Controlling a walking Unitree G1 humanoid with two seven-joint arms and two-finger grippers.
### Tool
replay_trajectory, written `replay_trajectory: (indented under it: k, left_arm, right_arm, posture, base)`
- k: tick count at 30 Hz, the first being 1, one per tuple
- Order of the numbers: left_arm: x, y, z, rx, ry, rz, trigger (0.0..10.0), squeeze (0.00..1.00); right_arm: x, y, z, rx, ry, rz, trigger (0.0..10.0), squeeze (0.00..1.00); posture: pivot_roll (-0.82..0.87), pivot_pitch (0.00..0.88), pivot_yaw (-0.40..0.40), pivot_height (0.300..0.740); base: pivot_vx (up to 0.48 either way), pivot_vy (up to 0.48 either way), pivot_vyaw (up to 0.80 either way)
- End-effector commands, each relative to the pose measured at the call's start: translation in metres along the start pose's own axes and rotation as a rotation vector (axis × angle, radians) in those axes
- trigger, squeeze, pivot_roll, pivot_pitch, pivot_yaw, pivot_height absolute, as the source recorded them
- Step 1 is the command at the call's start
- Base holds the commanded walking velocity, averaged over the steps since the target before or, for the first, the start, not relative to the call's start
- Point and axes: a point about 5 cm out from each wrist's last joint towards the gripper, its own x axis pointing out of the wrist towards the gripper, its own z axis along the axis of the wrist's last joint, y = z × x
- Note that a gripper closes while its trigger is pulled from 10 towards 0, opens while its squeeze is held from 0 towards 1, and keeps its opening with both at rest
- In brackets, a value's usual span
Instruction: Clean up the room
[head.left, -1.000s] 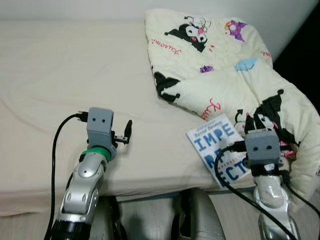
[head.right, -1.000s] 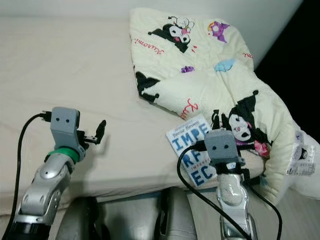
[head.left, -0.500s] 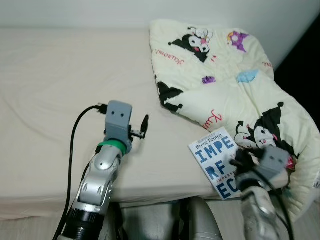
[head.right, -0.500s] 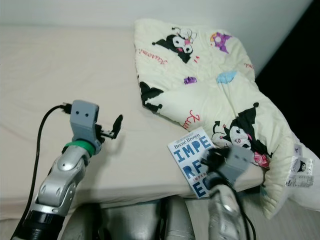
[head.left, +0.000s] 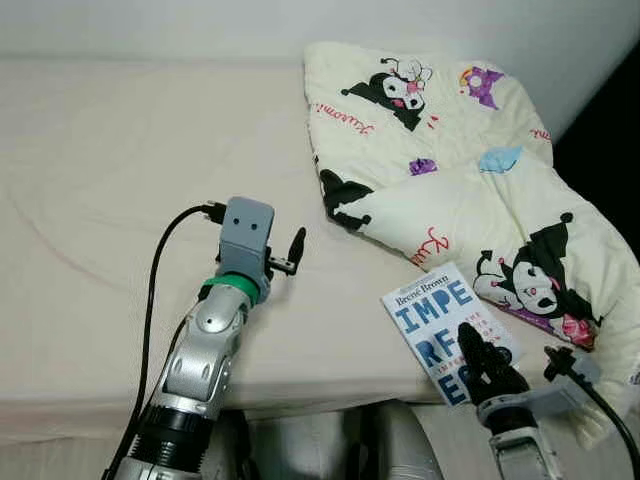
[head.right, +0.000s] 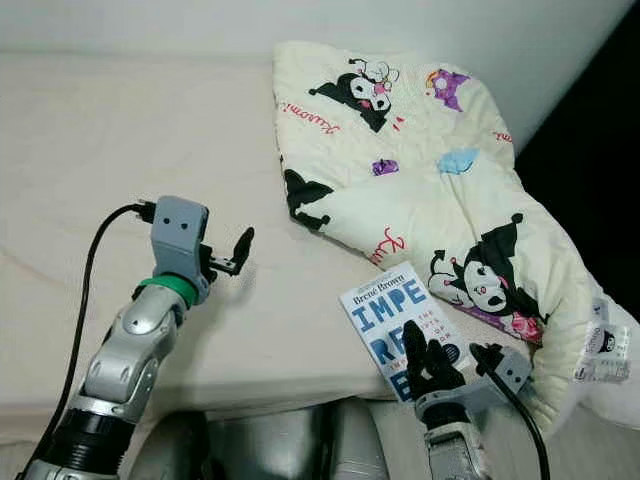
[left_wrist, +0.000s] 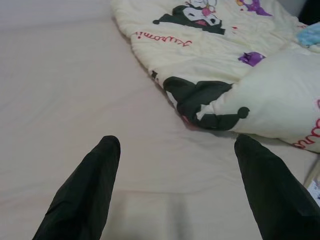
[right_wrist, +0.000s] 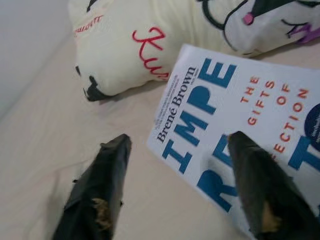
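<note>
Book lies flat near the front edge of the bed, cover up, white with big blue letters. Its far corner lies right against the quilt, a cream one with cartoon prints, bunched on the bed's right side and spilling over the front edge.

Right gripper is at the book's near end, fingers pointing up the bed over the lower part of the cover. In the right wrist view the fingers are spread wide: one sits over bare sheet just beside the book's edge, the other over the cover's blue letters. Nothing is between them but book edge and sheet; no grasp. Cannot tell whether the tips touch the cover.

Left gripper is held over the bare sheet mid-bed, well apart from the book, pointing toward the quilt. Left wrist view shows its fingers wide apart, empty, with sheet below and the quilt's folded edge ahead.
</note>
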Motion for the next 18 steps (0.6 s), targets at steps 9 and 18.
replay_trajectory:
  k: [9, 18]
  left_arm:
    - [0.001, -0.006, -0.008, -0.018, 0.018, -0.027, 10.0, 0.0]
    - [0.002, -0.01, -0.009, -0.054, 0.027, -0.037, 10.0, 0.0]
  right_arm:
    - [0.001, 0.005, 0.0, -0.096, 0.062, 0.066, 10.0, 1.0]
    - [0.021, 0.027, 0.023, -0.305, -0.04, 0.108, 10.0, 0.0]
  posture:
    - [-0.12, 0.172, 0.011, 0.637]
    - [-0.13, 0.163, 0.007, 0.642]
  base:
    - [0.0, 0.0, 0.0]
    - [0.0, 0.0, 0.0]
